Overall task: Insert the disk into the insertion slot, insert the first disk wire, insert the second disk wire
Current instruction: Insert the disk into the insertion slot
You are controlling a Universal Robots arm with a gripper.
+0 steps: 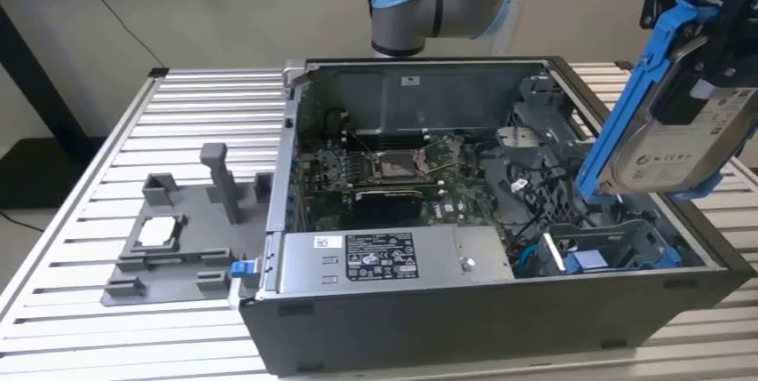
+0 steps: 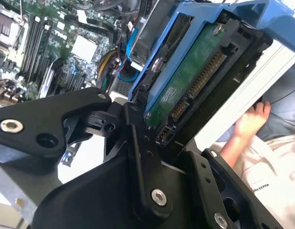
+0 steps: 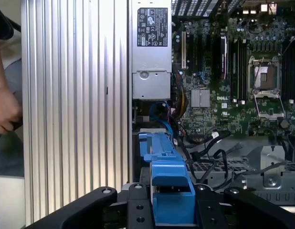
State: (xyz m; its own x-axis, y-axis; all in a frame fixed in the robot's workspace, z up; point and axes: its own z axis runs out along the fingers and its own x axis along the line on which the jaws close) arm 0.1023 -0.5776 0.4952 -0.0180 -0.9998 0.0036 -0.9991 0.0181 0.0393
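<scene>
My gripper (image 1: pixel 693 79) is shut on the disk (image 1: pixel 681 146), a silver-grey drive in a bright blue carrier. It hangs tilted, nearly on edge, at the exterior view's right, above the open computer case. Below it lies the insertion slot (image 1: pixel 610 248), a dark grey bay with blue tabs in the case's near right corner, apart from the disk. In the second wrist view the disk's (image 2: pixel 190 76) green circuit board and connector face the camera. The first wrist view has the disk (image 3: pixel 170 191) edge-on between my black fingers (image 3: pixel 138 205). A blue cable (image 3: pixel 162 112) curls beside the bay.
The silver power-supply box (image 1: pixel 379 257) sits along the case's front wall, the motherboard (image 1: pixel 391 168) behind it. A grey fixture (image 1: pixel 177 239) with a small silver chip (image 1: pixel 158 232) stands on the slatted table at the exterior view's left. A person's hand (image 2: pixel 250 121) is beyond the table's edge, well away from the case.
</scene>
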